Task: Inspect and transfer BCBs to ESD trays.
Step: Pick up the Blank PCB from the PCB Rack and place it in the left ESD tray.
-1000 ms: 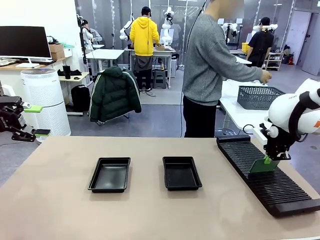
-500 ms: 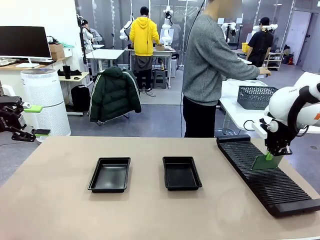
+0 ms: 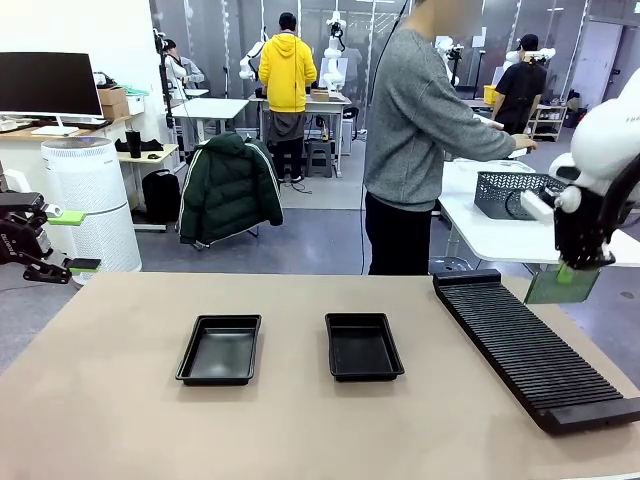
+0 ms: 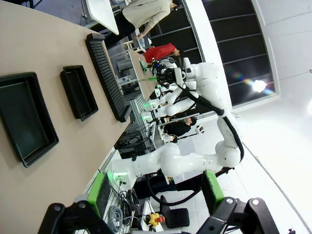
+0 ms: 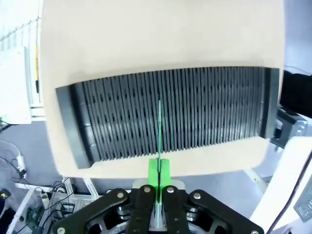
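My right gripper is shut on a green BCB and holds it in the air above the right edge of the long black slotted rack. In the right wrist view the BCB stands edge-on between the pads, high over the rack. Two black ESD trays lie on the table with nothing in them, one on the left and one in the middle. My left gripper hangs open off the table's left edge. Its wrist view shows both trays beyond its green pads.
A person in a grey sweater stands at the far side, reaching toward a dark basket on a white side table. The tan tabletop has free room in front of the trays.
My right gripper has lifted the BCB out of the rack's slots and carried it up and to the right. The left arm has not moved.
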